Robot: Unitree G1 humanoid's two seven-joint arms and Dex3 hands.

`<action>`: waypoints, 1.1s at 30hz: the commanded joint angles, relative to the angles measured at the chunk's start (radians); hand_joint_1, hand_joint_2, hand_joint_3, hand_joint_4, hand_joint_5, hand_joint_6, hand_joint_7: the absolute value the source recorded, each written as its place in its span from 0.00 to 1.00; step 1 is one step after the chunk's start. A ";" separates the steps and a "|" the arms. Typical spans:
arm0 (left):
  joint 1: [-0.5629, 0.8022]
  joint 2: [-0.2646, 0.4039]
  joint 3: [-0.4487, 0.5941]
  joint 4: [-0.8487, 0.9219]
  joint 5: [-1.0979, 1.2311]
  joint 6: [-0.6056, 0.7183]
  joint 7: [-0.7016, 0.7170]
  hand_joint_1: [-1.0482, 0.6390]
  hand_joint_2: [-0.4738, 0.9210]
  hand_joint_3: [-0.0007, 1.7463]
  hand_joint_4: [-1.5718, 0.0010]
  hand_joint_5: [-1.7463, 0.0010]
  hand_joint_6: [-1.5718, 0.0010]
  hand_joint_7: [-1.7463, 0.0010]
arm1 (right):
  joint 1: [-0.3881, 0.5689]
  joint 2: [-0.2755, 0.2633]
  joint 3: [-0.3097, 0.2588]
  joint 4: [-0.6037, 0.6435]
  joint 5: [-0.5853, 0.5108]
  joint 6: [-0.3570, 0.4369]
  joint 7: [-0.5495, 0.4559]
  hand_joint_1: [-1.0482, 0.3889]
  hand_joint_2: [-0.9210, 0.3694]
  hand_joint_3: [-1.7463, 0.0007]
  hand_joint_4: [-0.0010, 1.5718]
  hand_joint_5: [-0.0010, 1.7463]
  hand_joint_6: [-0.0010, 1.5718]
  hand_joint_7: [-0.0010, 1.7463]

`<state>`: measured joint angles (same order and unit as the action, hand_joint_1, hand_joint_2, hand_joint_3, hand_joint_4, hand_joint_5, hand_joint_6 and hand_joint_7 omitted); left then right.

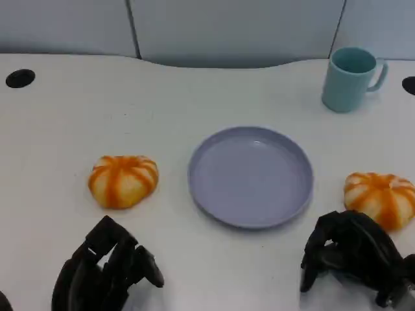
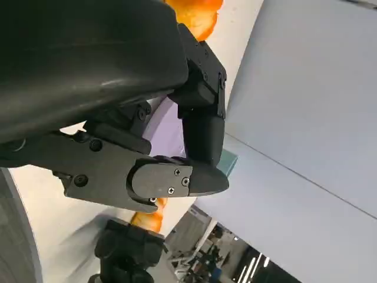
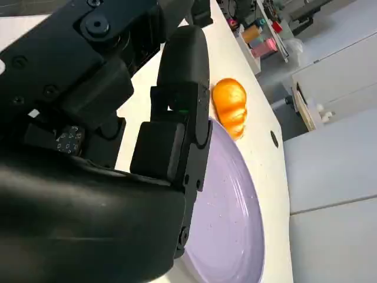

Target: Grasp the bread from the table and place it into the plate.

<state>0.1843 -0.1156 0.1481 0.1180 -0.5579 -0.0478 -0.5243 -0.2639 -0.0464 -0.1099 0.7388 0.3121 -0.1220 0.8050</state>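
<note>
Plate (image 1: 251, 176) sits mid-table, nothing in it. 2 orange-striped breads: left bread (image 1: 123, 181) just left of the plate, right bread (image 1: 380, 198) just right of it, both apart from its rim. Teal mug (image 1: 350, 78) stands behind the plate, to its right. Left hand (image 1: 107, 269) hangs nearer than the plate, fingers curled, holding nothing; right hand (image 1: 353, 254) likewise curled, grasping nothing, just in front of the right bread. Best approach, judged: spread the fingers first, come down over the bread's crown, close gently around its sides.
</note>
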 commanded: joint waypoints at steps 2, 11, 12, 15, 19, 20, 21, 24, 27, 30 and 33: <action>0.012 0.009 0.003 -0.011 0.035 -0.052 0.007 0.30 1.00 0.20 0.53 0.00 0.71 0.00 | 0.020 -0.007 0.001 -0.026 -0.005 0.002 -0.018 0.00 0.28 1.00 1.00 0.36 1.00 0.24; -0.009 0.078 -0.006 -0.043 0.198 -0.235 0.008 0.32 1.00 0.19 0.69 0.18 0.66 0.52 | 0.029 0.007 0.008 -0.046 -0.003 0.020 -0.023 0.00 0.28 1.00 1.00 0.36 1.00 0.24; -0.013 0.101 -0.009 -0.050 0.245 -0.276 0.015 0.31 1.00 0.17 0.71 0.30 0.66 0.67 | 0.031 0.009 0.010 -0.049 -0.004 0.020 -0.026 0.00 0.29 1.00 1.00 0.36 1.00 0.24; -0.022 0.155 -0.015 -0.085 0.404 -0.368 0.082 0.29 1.00 0.13 0.76 0.49 0.66 0.89 | 0.031 0.011 0.011 -0.047 -0.004 0.014 -0.022 0.00 0.28 1.00 1.00 0.35 1.00 0.24; -0.035 0.200 -0.020 -0.152 0.604 -0.416 0.203 0.31 1.00 0.07 0.79 0.65 0.68 0.98 | 0.030 0.013 0.013 -0.044 -0.006 0.006 -0.022 0.00 0.28 1.00 1.00 0.35 1.00 0.23; -0.041 0.212 -0.022 -0.166 0.661 -0.426 0.236 0.32 1.00 0.06 0.81 0.68 0.69 0.99 | 0.029 0.013 0.014 -0.044 -0.008 0.005 -0.022 0.00 0.28 1.00 1.00 0.35 1.00 0.23; -0.053 0.229 -0.022 -0.177 0.753 -0.445 0.285 0.32 1.00 0.05 0.83 0.70 0.70 1.00 | 0.027 0.014 0.013 -0.038 -0.006 0.003 -0.018 0.00 0.28 1.00 1.00 0.35 1.00 0.24; -0.077 0.264 -0.032 -0.194 0.929 -0.456 0.390 0.32 1.00 0.03 0.83 0.71 0.70 1.00 | 0.022 0.016 0.012 -0.029 -0.002 0.002 -0.010 0.00 0.28 1.00 1.00 0.35 1.00 0.23; -0.093 0.298 -0.050 -0.223 1.081 -0.411 0.462 0.33 0.96 0.00 0.87 0.73 0.73 1.00 | 0.021 0.017 0.014 -0.024 -0.007 -0.008 -0.008 0.00 0.27 1.00 1.00 0.34 1.00 0.23; -0.111 0.339 -0.074 -0.244 1.208 -0.369 0.508 0.31 0.94 0.00 0.90 0.76 0.76 1.00 | 0.020 0.018 0.013 -0.025 -0.004 -0.002 -0.009 0.00 0.28 1.00 1.00 0.34 1.00 0.23; -0.131 0.389 -0.102 -0.250 1.310 -0.336 0.537 0.28 0.95 0.00 0.92 0.78 0.79 1.00 | 0.021 0.020 0.013 -0.029 -0.004 0.009 -0.016 0.00 0.29 1.00 1.00 0.35 1.00 0.23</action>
<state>0.0689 0.2227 0.0629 -0.1184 0.6819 -0.4110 -0.0185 -0.2428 -0.0214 -0.0961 0.7058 0.3062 -0.1235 0.7956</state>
